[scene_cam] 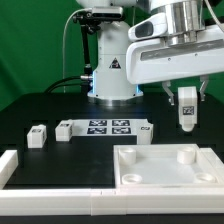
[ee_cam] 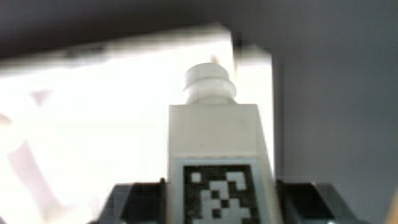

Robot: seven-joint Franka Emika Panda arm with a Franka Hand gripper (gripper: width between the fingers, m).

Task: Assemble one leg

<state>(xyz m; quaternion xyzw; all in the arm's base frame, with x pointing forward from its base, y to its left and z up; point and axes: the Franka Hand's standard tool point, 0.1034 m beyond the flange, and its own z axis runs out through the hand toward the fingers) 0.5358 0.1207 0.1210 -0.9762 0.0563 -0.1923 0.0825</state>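
Two-finger gripper [scene_cam: 186, 97] pinching small white blocky plastic leg [scene_cam: 186, 112], held upright in air, threaded tip down. Hangs above far corner socket [scene_cam: 187, 154] of large white square tabletop [scene_cam: 150, 175], likely aligning for insertion.

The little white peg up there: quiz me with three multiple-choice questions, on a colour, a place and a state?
1. The flat table surface is: A black; B red; C white.
2. The small white plastic tagged peg, the leg, is: A lying on the table; B raised at the exterior view's right; C standing at its left.
3. The gripper is: A open, empty; B shut on the leg; C out of view.
A: it shows black throughout. B: it hangs clear of the table. B: the gripper clamps it in both views.
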